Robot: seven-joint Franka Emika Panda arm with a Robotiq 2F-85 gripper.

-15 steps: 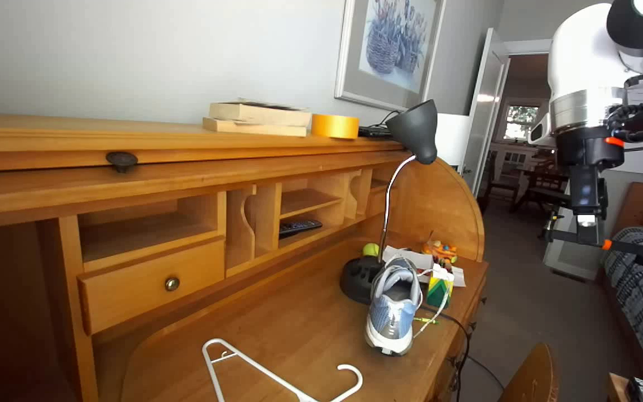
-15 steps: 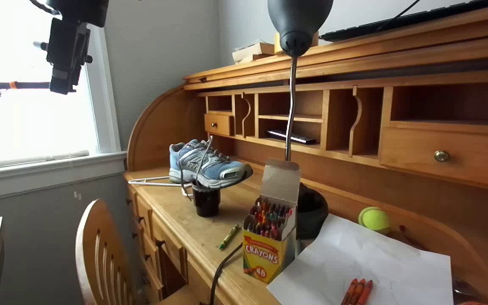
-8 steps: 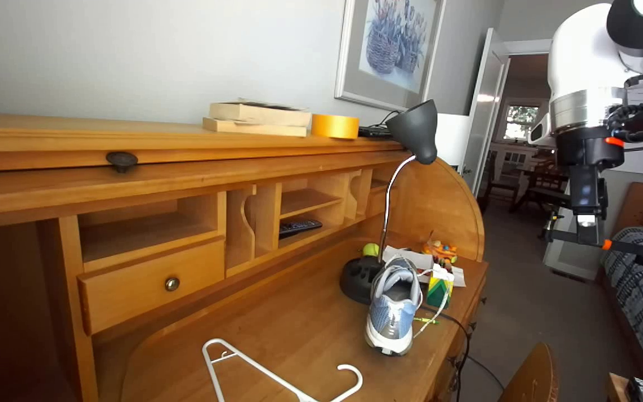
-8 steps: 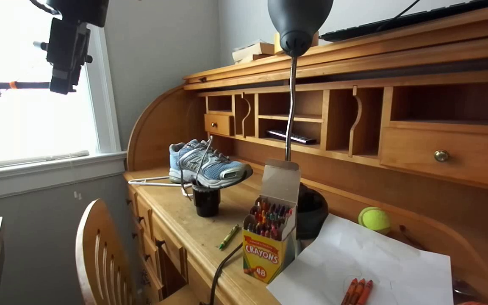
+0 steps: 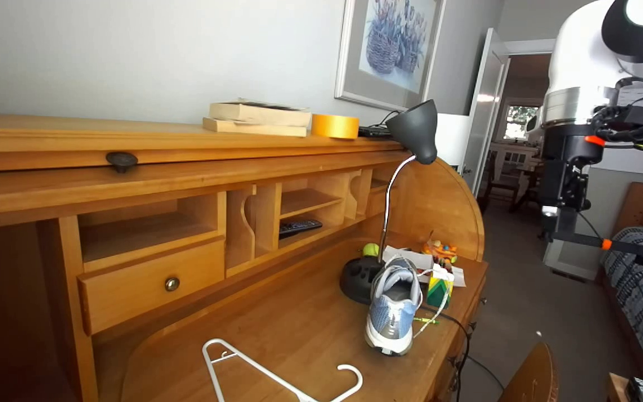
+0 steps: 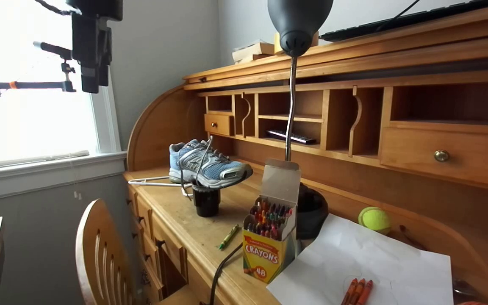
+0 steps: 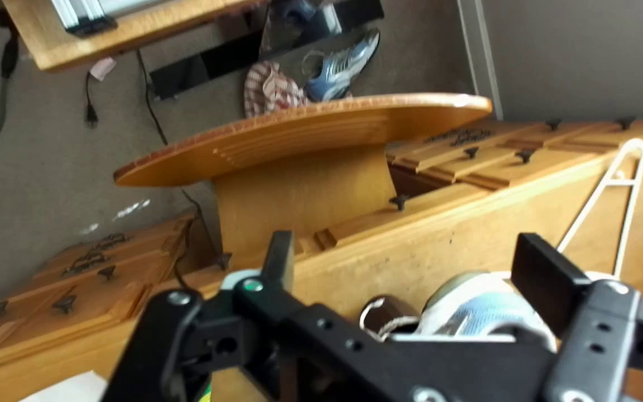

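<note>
I have the end effector (image 7: 402,245) spread wide, hanging higher than the worktop (image 5: 277,312) and well apart from the blue sneaker (image 6: 210,163), which sits there near the black cup (image 6: 206,204) and white hanger (image 5: 263,369).

In the exterior views, daylight burns a window (image 6: 23,131) to blank white, glare bleaches the upper part of the robot arm (image 5: 582,50) and a desk recess (image 5: 0,312) lies deep in shadow, while the wrist view looks soft, its dim floor (image 7: 70,178) flecked with bright streaks
</note>
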